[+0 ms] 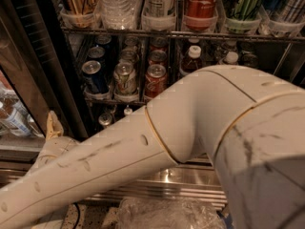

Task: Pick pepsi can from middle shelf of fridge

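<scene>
In the camera view, my arm (pixel 143 147) crossed in front of the fridge (pixel 45 51). My tool (pixel 53 127) sat low at the left by the door frame, apart from the cans. I could not tell how far open it was, nor whether it held anything. The pepsi can (pixel 94 76) stood upright at the front left of the middle shelf (pixel 101 99), just beside a green-and-white can (pixel 125 78).

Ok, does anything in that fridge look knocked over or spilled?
Nothing stands out. Cans on the middle shelf stand upright in their lanes, the pepsi can included. The end effector is low at the left, beside the fridge frame.
</scene>
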`<state>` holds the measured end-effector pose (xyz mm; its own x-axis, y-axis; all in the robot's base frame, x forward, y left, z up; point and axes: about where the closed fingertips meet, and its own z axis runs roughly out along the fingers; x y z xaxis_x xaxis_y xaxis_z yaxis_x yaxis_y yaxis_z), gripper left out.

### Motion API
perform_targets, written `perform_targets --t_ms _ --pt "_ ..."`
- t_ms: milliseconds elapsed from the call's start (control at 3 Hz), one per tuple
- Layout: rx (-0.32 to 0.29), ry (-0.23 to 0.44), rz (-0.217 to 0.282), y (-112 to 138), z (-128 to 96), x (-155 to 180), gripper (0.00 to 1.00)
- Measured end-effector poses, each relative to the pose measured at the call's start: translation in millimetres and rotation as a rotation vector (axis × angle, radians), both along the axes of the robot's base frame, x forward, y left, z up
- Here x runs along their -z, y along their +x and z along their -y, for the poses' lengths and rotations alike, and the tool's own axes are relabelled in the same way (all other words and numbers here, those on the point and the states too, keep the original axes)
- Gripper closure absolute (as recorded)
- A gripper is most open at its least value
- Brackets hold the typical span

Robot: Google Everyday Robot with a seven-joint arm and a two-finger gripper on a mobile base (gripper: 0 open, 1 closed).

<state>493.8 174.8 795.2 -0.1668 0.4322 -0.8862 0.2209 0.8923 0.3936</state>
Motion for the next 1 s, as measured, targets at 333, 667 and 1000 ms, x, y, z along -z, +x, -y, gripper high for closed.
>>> perform_targets --t_ms 333,667,1000 --pt "-0.004 0.088 0.068 -10 12 -6 0.00" --pt "-0.064 0.100 0.093 -19 6 -7 0.00" --pt "-0.084 0.106 0.076 -19 1 -4 0.00"
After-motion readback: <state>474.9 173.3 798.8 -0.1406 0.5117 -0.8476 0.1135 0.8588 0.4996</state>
